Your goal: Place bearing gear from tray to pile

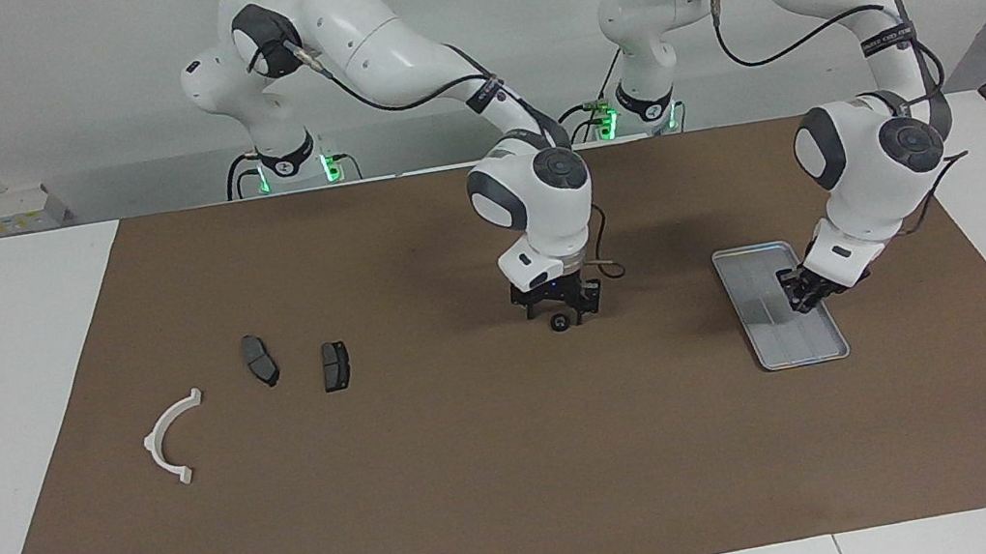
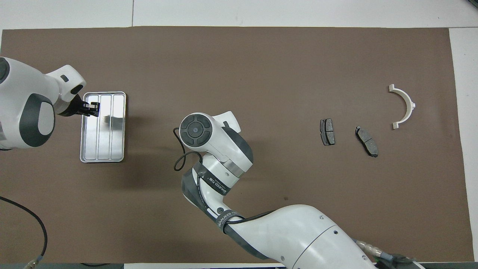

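Observation:
The bearing gear (image 1: pixel 561 322), a small black ring, lies on the brown mat mid-table, off the tray. My right gripper (image 1: pixel 559 309) is low over it, open, with a finger on either side. In the overhead view the right hand (image 2: pixel 196 130) hides the gear. The silver tray (image 1: pixel 792 345) (image 2: pixel 108 147) lies toward the left arm's end with nothing in it. My left gripper (image 1: pixel 795 294) (image 2: pixel 92 108) hangs shut just over the tray, holding something small. The pile sits toward the right arm's end: a white arc bracket (image 1: pixel 170 435) (image 2: pixel 405 106) and two dark pads (image 1: pixel 259 360) (image 1: pixel 335 365).
A brown mat (image 1: pixel 483 474) covers most of the white table. A thin cable loop (image 2: pixel 179 162) hangs from the right wrist. The bare mat between the gear and the nearest dark pad (image 2: pixel 327 131) holds nothing.

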Tool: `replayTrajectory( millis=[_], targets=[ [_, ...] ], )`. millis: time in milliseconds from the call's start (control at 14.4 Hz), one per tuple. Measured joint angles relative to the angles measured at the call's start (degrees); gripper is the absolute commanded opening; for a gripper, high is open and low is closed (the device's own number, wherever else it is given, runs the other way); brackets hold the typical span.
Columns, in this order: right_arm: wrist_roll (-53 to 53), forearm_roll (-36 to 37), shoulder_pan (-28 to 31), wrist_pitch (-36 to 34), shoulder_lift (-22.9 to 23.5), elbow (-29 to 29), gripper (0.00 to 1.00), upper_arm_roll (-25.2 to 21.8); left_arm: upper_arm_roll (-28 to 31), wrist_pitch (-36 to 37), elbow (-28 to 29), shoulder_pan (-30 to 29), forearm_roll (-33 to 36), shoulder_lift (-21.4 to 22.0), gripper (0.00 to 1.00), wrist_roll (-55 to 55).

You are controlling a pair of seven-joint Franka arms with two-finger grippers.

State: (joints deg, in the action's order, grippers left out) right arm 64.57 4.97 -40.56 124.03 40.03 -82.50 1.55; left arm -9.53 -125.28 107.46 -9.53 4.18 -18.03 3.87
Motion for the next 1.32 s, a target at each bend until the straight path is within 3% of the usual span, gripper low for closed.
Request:
replayTrajectory(
  millis=[208,555,693,1318],
  targets=[
    [0.0,0.0,0.1,0.0,0.3,0.8,0.64,0.0,0.0,-0.4,0.2,0.0,0.0,0.0,0.0,-0.1],
    [0.0,0.0,0.2,-0.4,0.3,1.4,0.24,0.0,0.0,-0.8,0.4,0.0,0.0,0.1,0.0,-0.1],
    [0.0,0.0,0.2,-1.2,0.2,1.6,0.01,0.0,0.0,-0.9,0.4,0.0,0.0,0.1,0.0,-0.2],
    [-0.1,0.1,0.6,-4.7,0.2,3.0,0.0,-0.8,0.0,-2.0,0.9,0.0,0.0,0.1,0.0,-0.2]
  ],
)
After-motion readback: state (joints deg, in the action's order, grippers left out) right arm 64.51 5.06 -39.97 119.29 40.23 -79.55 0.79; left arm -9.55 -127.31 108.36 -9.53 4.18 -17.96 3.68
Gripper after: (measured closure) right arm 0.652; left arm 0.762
